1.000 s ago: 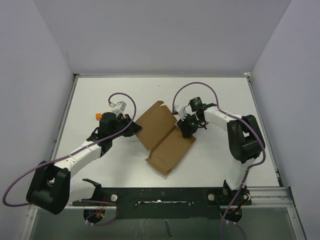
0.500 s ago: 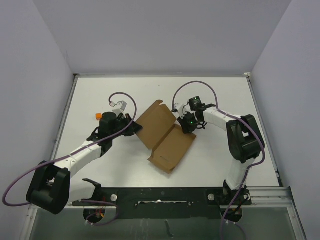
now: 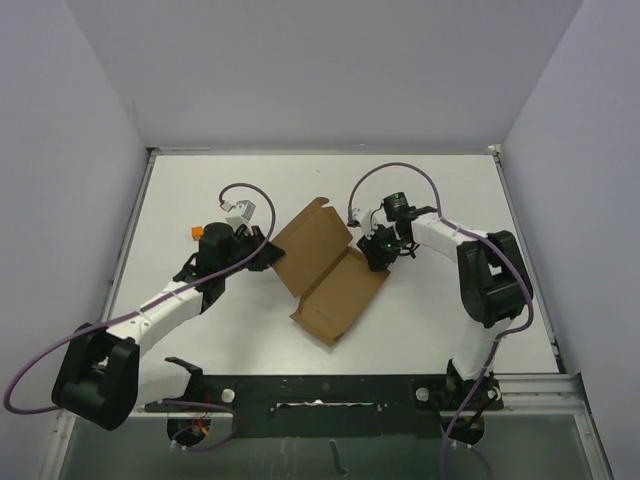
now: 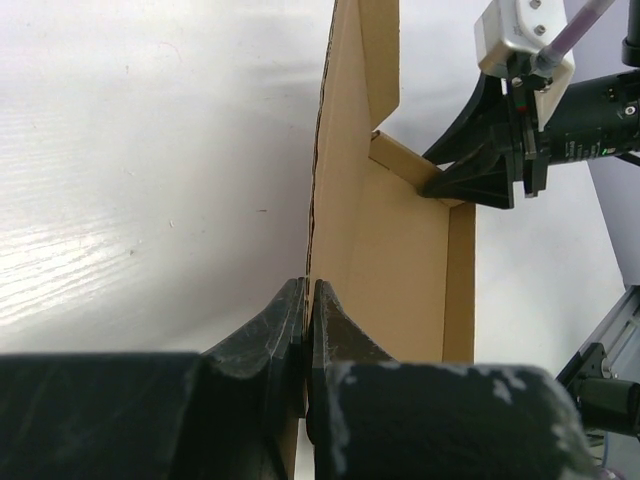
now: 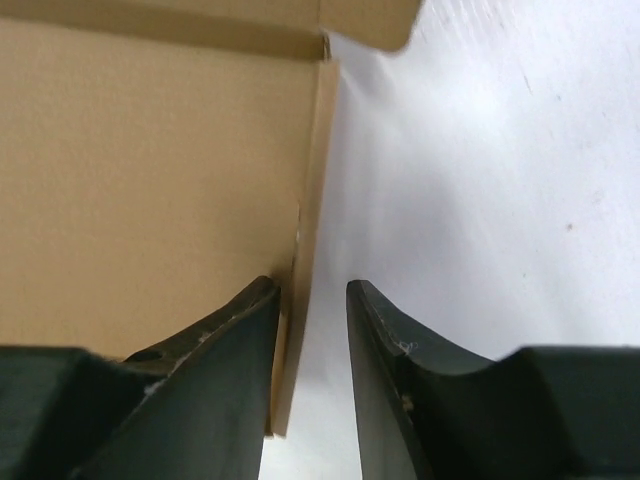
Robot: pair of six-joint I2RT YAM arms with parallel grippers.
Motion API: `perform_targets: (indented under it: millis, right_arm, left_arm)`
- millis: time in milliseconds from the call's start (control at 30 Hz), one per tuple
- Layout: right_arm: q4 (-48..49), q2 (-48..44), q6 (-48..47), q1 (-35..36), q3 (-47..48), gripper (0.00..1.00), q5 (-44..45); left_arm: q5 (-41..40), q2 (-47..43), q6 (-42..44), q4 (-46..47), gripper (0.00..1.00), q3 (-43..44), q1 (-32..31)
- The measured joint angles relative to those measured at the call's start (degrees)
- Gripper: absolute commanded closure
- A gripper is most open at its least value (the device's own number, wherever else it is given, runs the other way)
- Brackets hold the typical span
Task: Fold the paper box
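Pinching the paper box (image 3: pixel 345 300) by its left edge with the left fingers (image 4: pixel 285 330), closed tight on the thin cardboard. Resting mid-scene on the tabletop (image 3: pixel 200 190) between both arms, half folded, with the crease (image 3: pixel 325 277) slanting from near left to far right. Straddling the narrow flap (image 5: pixel 308 200) on the box's right side with the right fingers (image 5: pixel 385 340), partly spread, clamping nothing, one finger close against the flap. Judged nearer to that flap: the right arm, the flap's length running straight away from its fingertips. Cannot tell whether finger and flap touch; finer cuts too small to make out from above.
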Motion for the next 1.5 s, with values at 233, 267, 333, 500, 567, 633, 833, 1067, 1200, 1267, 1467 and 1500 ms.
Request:
perform_targets:
  millis: [233,267,333,500,567,633,833,1067,1200,1267,1467,1500]
  right_arm:
    - [-2.4,-1.8,-2.7,-1.3,-0.3,0.85,-1.5]
    - [-2.6,-1.8,-2.8,-1.1,-0.3,0.89,-1.4]
    - [-2.8,-1.8,-2.8,-0.9,-0.3,0.93,-1.3]
    - [-2.5,-1.8,-1.5,-0.9,-0.3,0.84,-0.3]
    - [-2.6,-1.8,-1.4,-0.9,-0.3,0.64,-0.5]
    - [-3.0,-1.8,-1.4,-1.2,-0.3,0.49,-1.3]
    - [-4.5,-5.0,-1.7,-4.0,-0.4,0.43,-6.6]
    - [-5.7,-14.1,-2.7,-11.5,-0.5,0.42,-16.5]
    - [-6.4,-19.8,-4.0,-14.8,-1.3,0.41,-22.5]
    - [-6.5,-22.6,-4.2,-15.1,-1.8,0.40,-24.9]
    - [-6.5,-25.5,-4.1,-15.0,-1.7,0.39,-31.5]
    - [-6.4,-25.4,-4.1,-15.0,-1.8,0.39,-32.4]
  left_arm:
    - [0.0,-0.3,0.5,0.1,1.00,0.1,0.0]
    - [0.0,-0.3,0.6,0.1,1.00,0.1,0.0]
    - [0.0,-0.3,0.6,0.1,1.00,0.1,0.0]
    - [0.8,-0.3,0.7,0.3,1.00,0.1,0.0]
    - [1.6,-0.3,0.9,0.9,1.00,0.1,0.0]
    - [2.9,-0.1,1.7,1.6,1.00,0.3,0.0]
    - [8.3,2.9,5.6,2.7,1.00,4.0,0.0]
    - [16.8,9.0,11.0,5.1,1.00,9.0,0.0]
    - [20.3,12.9,13.2,4.7,0.90,13.0,0.0]
    - [20.8,14.3,14.0,4.0,0.84,14.8,0.0]
    - [19.5,15.2,15.2,2.2,0.68,16.7,0.0]
    - [19.0,15.2,15.3,1.8,0.65,16.7,0.0]
